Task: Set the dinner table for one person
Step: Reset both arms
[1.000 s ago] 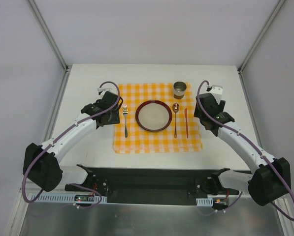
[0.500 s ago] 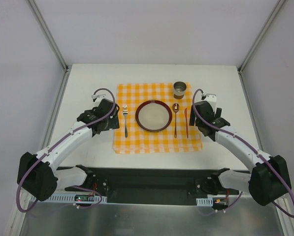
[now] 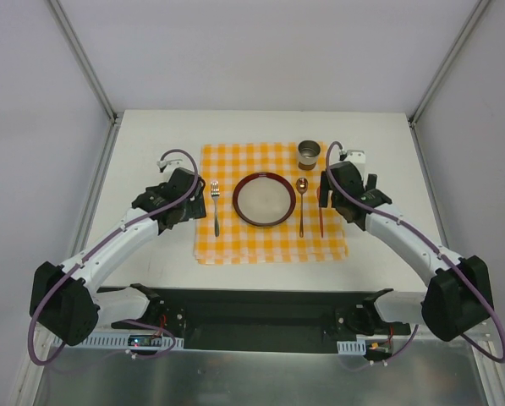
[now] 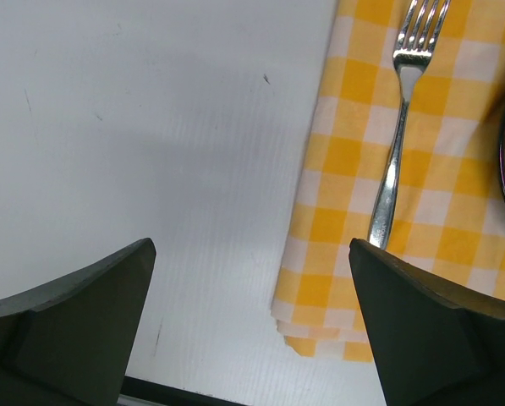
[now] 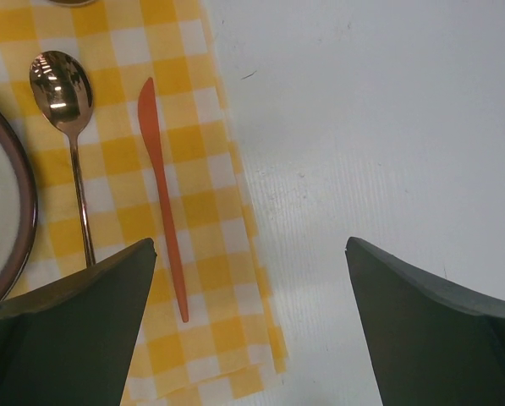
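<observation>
On the white dinner table (image 3: 150,144) lies an orange-and-white checkered mat (image 3: 269,245). It carries a dark-rimmed plate (image 3: 264,200), with a fork (image 3: 216,207) to its left and a spoon (image 3: 302,203) and an orange knife (image 3: 320,211) to its right. A metal cup (image 3: 309,155) stands at the mat's far right. My left gripper (image 3: 193,205) hovers open over the mat's left edge. In its wrist view the jaws (image 4: 252,245) frame bare table and the mat's corner (image 4: 320,321), holding nothing. My right gripper (image 3: 324,193) hangs open above the knife (image 5: 161,186) and the mat's right edge (image 5: 250,245), also holding nothing.
Metal frame posts (image 3: 83,59) rise at the table's back corners beside white walls. A black rail (image 3: 252,309) with both arm bases runs along the near edge. Bare white table (image 5: 387,127) lies right of the mat, and more (image 4: 150,127) lies left of it.
Both grippers have opened wider. The right gripper swung left from beside the mat to above the knife. The left gripper drew back a little and then held still.
</observation>
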`<state>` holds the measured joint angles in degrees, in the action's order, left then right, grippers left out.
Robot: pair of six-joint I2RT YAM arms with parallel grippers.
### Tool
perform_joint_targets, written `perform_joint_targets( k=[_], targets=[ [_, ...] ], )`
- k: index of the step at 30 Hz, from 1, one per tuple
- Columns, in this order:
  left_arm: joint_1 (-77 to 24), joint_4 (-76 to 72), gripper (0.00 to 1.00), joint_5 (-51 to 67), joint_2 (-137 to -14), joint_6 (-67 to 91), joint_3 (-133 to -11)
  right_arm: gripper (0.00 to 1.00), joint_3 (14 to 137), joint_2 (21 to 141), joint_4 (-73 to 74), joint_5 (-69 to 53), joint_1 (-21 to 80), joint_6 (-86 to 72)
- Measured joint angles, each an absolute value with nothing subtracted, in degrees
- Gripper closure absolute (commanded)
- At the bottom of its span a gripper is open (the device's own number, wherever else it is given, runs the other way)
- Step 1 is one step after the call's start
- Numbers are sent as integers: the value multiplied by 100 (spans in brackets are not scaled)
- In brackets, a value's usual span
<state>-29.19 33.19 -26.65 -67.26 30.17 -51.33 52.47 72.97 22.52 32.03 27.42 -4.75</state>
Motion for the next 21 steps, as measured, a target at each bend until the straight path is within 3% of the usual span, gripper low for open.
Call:
perform_joint_targets(
  k=[21],
  targets=[
    [-2919,3319,1,-2663,-6764,2919,-5205,0,5236,6676,2279,3234,2764,-222]
  ],
)
